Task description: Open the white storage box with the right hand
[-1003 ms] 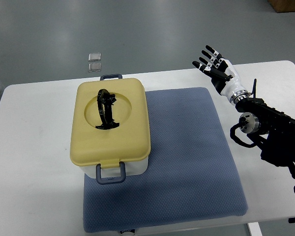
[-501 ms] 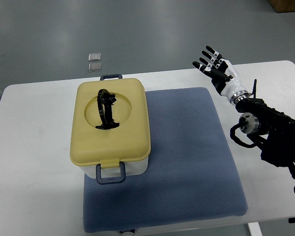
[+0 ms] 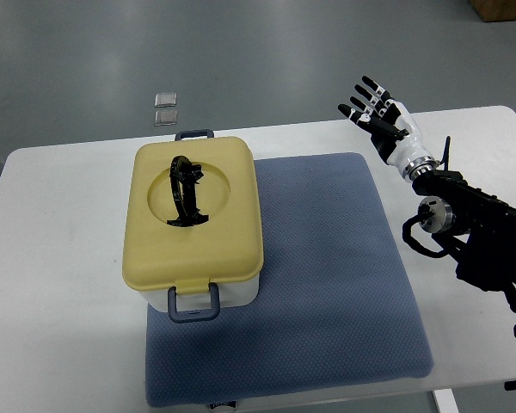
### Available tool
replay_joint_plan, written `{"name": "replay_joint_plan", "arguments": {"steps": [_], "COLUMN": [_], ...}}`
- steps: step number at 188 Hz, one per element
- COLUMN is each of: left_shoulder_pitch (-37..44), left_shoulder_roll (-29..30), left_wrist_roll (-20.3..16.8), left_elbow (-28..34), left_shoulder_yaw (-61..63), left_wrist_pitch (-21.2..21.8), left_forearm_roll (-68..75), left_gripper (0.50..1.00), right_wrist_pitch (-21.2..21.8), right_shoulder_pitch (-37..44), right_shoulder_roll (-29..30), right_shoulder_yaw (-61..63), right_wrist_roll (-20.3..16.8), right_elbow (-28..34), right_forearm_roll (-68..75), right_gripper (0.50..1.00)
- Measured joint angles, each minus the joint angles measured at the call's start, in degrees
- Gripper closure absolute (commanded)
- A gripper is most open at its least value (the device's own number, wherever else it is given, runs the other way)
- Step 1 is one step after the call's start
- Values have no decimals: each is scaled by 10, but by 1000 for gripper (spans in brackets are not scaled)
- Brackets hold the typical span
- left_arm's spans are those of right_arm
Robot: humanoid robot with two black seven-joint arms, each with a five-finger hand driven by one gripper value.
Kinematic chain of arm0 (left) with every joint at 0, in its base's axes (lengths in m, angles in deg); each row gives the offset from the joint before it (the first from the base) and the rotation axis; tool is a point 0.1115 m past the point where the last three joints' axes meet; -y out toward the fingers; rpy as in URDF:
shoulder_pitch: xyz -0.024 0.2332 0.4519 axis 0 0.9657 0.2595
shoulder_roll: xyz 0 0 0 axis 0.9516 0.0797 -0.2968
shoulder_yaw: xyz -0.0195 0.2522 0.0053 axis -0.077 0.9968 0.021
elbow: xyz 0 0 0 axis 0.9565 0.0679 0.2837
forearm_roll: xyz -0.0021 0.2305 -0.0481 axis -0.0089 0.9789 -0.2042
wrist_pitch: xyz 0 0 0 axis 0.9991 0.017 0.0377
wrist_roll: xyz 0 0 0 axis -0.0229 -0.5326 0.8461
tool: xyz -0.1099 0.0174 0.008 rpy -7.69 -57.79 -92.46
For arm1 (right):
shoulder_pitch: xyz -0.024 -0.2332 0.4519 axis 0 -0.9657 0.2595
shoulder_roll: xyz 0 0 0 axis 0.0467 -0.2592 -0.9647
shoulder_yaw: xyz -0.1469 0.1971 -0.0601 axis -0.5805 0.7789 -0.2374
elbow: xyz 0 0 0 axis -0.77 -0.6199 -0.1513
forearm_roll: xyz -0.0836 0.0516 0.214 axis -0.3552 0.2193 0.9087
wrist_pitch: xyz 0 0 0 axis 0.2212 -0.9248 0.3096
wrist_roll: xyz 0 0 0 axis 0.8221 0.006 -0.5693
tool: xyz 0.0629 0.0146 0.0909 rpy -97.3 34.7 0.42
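- right hand (image 3: 380,114) has hardly moved, still away from the blue mat (image 3: 327,284), at the far table edge (image 3: 464,112).
- its fingers (image 3: 367,88) remain spread, still reaching past that edge as 1.0 s ago.

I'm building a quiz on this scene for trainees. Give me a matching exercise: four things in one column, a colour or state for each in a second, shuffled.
Things:
1. box lid
2. mat
3. right hand
4. carry handle

Descriptions:
A. blue, lying under the box
B. fingers spread, holding nothing
C. pale yellow, closed
D. black, standing upright

Pairs: 1-C, 2-A, 3-B, 4-D
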Motion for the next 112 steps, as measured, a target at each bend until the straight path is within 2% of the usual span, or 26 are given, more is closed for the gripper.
{"name": "replay_joint_plan", "arguments": {"steps": [112], "left_shoulder_pitch": [0], "left_shoulder_roll": [0], "left_wrist_roll": [0], "left_elbow": [0], "left_shoulder_yaw": [0], "left_wrist_pitch": [0], "left_forearm_roll": [0], "left_gripper": [500], "right_wrist_pitch": [-2], "right_shoulder_pitch": [3], "right_shoulder_roll": [-3], "right_shoulder_yaw": [0], "right_wrist_roll": [1], "right_elbow": [-7], "right_forearm_roll": [0], "right_gripper": [574]}}
